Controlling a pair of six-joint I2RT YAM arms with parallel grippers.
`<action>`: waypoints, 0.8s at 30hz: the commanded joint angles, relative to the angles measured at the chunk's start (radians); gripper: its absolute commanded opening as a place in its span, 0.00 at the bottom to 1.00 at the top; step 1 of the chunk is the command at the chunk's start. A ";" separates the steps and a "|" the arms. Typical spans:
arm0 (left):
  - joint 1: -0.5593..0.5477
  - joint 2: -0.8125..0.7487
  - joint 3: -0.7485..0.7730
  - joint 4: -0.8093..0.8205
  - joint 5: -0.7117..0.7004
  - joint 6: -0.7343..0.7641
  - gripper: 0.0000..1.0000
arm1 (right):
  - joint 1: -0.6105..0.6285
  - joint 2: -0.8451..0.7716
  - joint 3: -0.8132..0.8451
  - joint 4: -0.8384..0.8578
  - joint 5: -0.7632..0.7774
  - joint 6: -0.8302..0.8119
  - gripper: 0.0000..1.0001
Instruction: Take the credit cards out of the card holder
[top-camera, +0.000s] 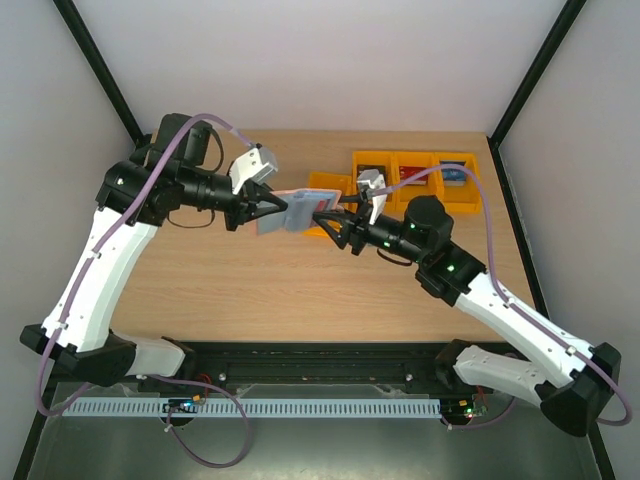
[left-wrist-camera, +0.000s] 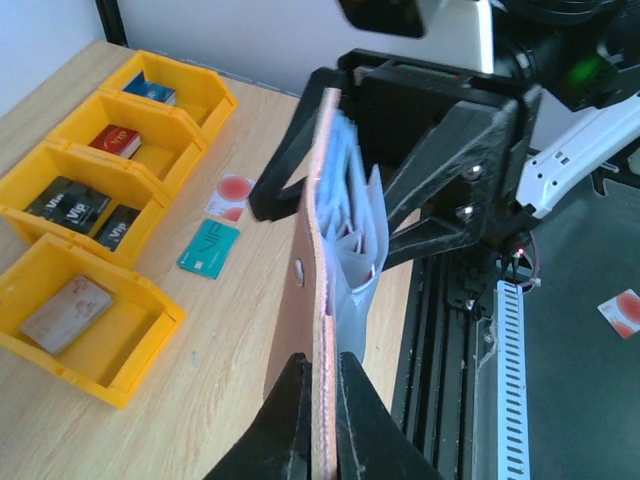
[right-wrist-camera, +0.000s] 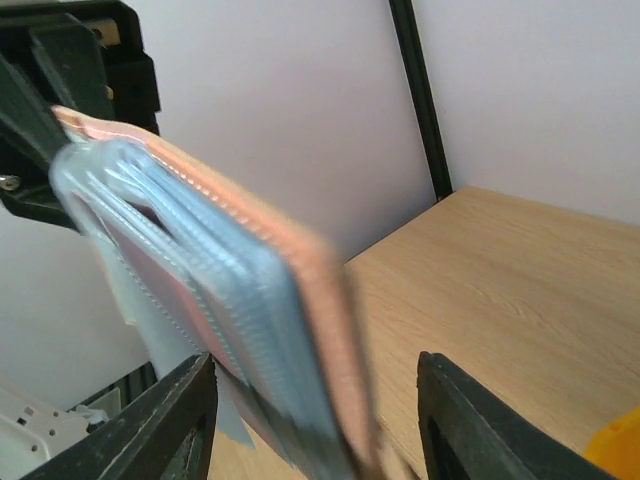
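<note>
The card holder (top-camera: 290, 211) is held up in the air between the two arms, above the table. In the left wrist view it shows edge-on, a pinkish-brown cover (left-wrist-camera: 322, 250) with light blue-grey clear sleeves (left-wrist-camera: 356, 225) fanned out beside it. My left gripper (left-wrist-camera: 321, 400) is shut on its near edge. My right gripper (right-wrist-camera: 315, 420) is open, its fingers (right-wrist-camera: 180, 420) either side of the holder's (right-wrist-camera: 250, 270) far edge, not touching. A white card with a red circle (left-wrist-camera: 232, 196) lies on the table. I cannot tell whether cards sit in the sleeves.
A teal-green card (left-wrist-camera: 208, 248) lies on the table beside the red-and-white one. A row of orange bins (left-wrist-camera: 95, 215) holding cards stands at the back of the table (top-camera: 415, 172). Another red-and-white card (left-wrist-camera: 624, 310) lies off the table's near edge.
</note>
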 joint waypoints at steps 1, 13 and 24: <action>-0.017 0.007 -0.012 -0.008 0.050 0.021 0.02 | 0.002 0.057 0.025 0.082 -0.058 0.023 0.53; -0.020 0.019 -0.053 0.021 0.011 0.021 0.02 | 0.006 0.064 -0.004 0.221 -0.220 0.095 0.11; -0.020 -0.007 -0.101 0.017 -0.145 0.078 0.73 | 0.007 0.078 0.042 0.154 -0.135 0.112 0.02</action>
